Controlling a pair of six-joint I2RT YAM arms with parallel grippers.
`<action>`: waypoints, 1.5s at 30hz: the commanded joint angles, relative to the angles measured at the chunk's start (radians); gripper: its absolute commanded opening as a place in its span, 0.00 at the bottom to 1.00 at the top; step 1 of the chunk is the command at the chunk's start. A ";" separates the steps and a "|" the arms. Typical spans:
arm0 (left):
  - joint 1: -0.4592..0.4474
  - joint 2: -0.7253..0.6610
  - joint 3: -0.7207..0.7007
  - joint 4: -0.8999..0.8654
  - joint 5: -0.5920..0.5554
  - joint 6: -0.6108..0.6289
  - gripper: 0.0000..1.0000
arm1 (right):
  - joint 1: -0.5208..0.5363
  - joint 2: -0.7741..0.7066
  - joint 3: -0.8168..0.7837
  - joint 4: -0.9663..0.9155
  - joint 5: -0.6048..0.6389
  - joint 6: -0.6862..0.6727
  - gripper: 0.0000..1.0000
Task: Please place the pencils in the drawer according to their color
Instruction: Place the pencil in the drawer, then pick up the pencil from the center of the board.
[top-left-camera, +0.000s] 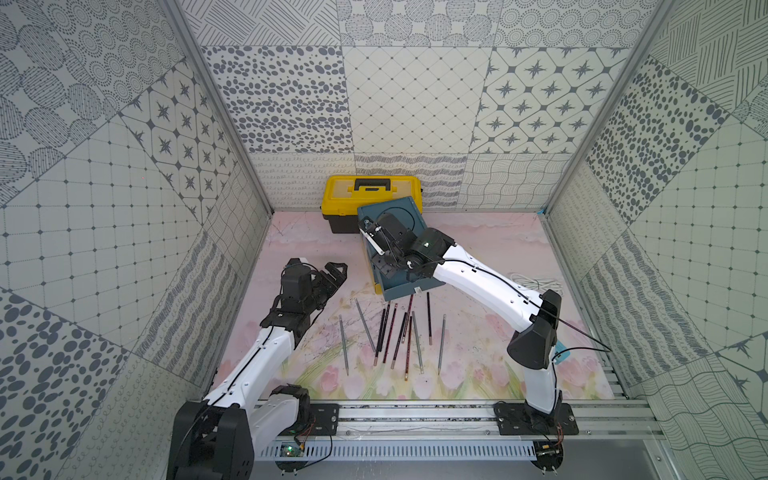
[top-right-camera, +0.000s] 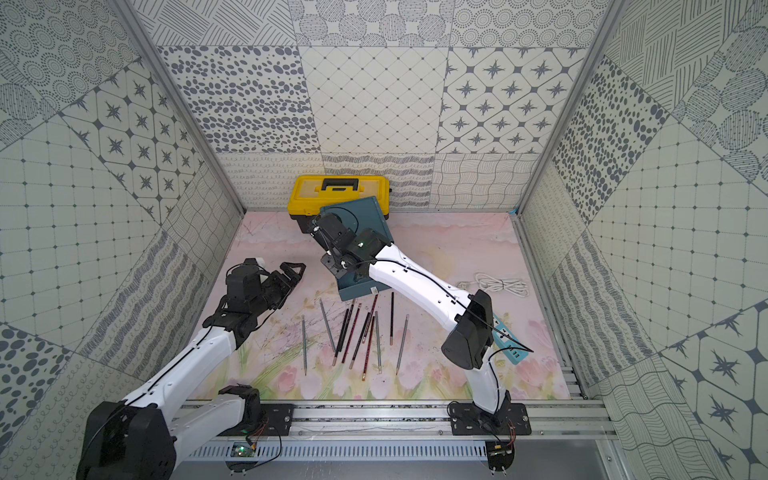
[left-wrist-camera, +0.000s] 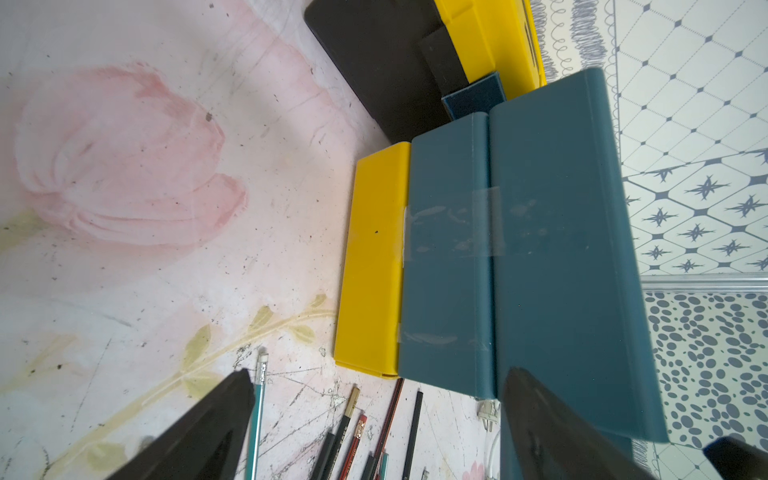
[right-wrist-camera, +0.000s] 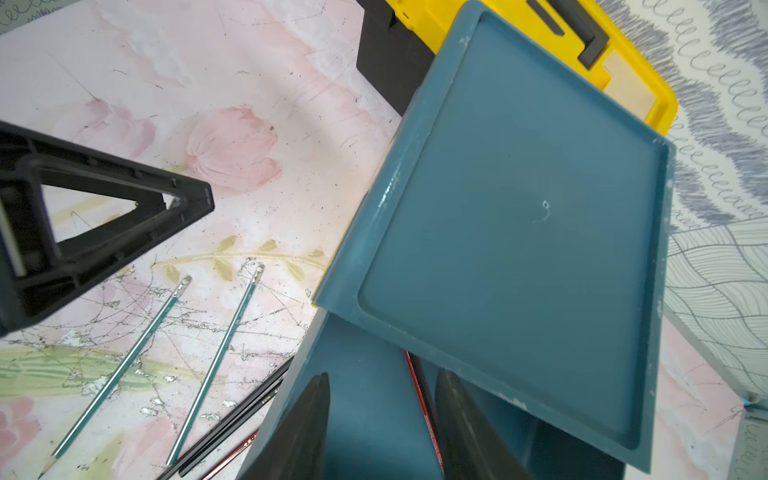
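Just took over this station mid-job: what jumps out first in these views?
The teal drawer cabinet, in front of the yellow toolbox at the back, has a teal drawer pulled out, with the right gripper open over it. Loose pencils lie fanned on the floral mat just in front, and the left gripper hovers open beside the cabinet.

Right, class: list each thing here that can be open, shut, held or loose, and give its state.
Teal three-drawer plastic cabinet: one teal drawer pulled open.
Dark red striped pencil: inside that open drawer.
Other pencils: loose on the floral mat.
Yellow toolbox with black handle: shut.
Left gripper: open, empty.
Right gripper: open, above the open drawer.
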 joint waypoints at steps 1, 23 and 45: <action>-0.003 0.030 0.006 0.060 0.074 0.026 0.99 | -0.042 -0.094 -0.059 0.024 -0.020 0.079 0.46; -0.003 0.035 -0.012 0.022 0.061 0.011 0.99 | 0.238 -0.788 -1.075 0.159 0.257 0.937 0.45; -0.003 -0.029 -0.062 -0.009 0.027 0.014 0.99 | 0.415 -0.292 -1.090 0.428 -0.082 0.874 0.56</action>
